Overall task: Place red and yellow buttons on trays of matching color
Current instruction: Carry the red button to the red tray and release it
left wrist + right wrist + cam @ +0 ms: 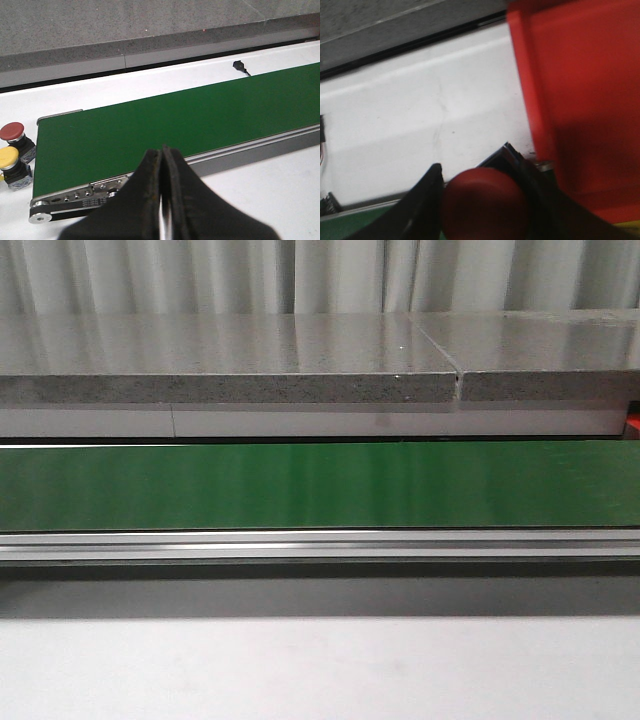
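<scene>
Looking forward, I am seeing the long green conveyor belt (320,485) running across the whole width, its silver aluminium side rail (320,545) lying along the near edge. Behind it a grey speckled stone ledge (230,360) is stretching from side to side, and the white bench (320,670) is filling the foreground. Neither of my arms is showing in this view.

From my left wrist, my left end effector (163,200) is hanging clenched and empty, its two black fingers (145,195) pressing flat against each other above the near rail of the belt. At the belt's end, on the white bench, a red mushroom-head push button (12,131) and a yellow mushroom-head push button (8,157) are sitting just beside each other, each on its own grey and black switch body. A small black connector (241,66) is lying on the bench beyond the belt's far side.

From my right wrist, my right end effector (482,200) is grasping a second red round button cap (485,205), the black fingers closing on both sides of it. The flat red plastic tray (580,90) is lying right next to the held button, its raised rim just beside my fingers. The picture is blurred, so I cannot tell whether the button is touching that rim.
</scene>
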Available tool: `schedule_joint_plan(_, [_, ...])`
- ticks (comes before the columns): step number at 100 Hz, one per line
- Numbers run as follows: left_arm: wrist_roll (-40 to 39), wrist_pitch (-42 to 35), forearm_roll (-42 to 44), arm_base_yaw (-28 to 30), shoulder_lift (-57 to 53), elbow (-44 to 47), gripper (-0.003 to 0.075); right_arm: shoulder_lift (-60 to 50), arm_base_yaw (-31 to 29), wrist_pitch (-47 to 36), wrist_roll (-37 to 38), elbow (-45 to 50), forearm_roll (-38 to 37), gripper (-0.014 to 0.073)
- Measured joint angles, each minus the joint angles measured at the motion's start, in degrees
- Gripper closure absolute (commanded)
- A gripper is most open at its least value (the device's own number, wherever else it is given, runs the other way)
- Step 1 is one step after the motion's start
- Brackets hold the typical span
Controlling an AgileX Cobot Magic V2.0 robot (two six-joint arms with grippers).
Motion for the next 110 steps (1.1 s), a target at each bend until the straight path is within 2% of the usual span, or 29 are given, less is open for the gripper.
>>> schedule_joint_plan(29, [0.00,0.00,0.00,0.00,0.00,0.00,0.0741,2.79,-5.90,-3.52,2.33,1.61,0.00,0.0430])
schedule_joint_plan(71, [0.00,0.00,0.00,0.00,0.00,0.00,0.0741,10.39,-6.25,-11.26,2.77,1.74,2.50,0.0422])
schedule_joint_plan(78, [0.00,0.00,0.00,0.00,0.00,0.00,0.0741,11.13,-6.25,-12.05,2.77,1.74,3.45,0.0365])
schedule_joint_plan(87, [0.00,0.00,0.00,0.00,0.00,0.00,0.0741,11.84,-6.25,-12.75,2.77,1.74,3.77,0.0191])
schedule_joint_plan(94, [0.00,0.00,0.00,0.00,0.00,0.00,0.0741,12.26,-6.25,-13.11,2.77,1.74,3.90,0.0092])
schedule_joint_plan(100, [0.00,0.00,0.00,0.00,0.00,0.00,0.0741,12.51,-6.25,-13.24,2.77,1.74,4.03,0.0060])
schedule_joint_plan(110, [0.00,0.00,0.00,0.00,0.00,0.00,0.0741,12.51,-6.25,-13.37,2.77,1.74,4.25,0.0066])
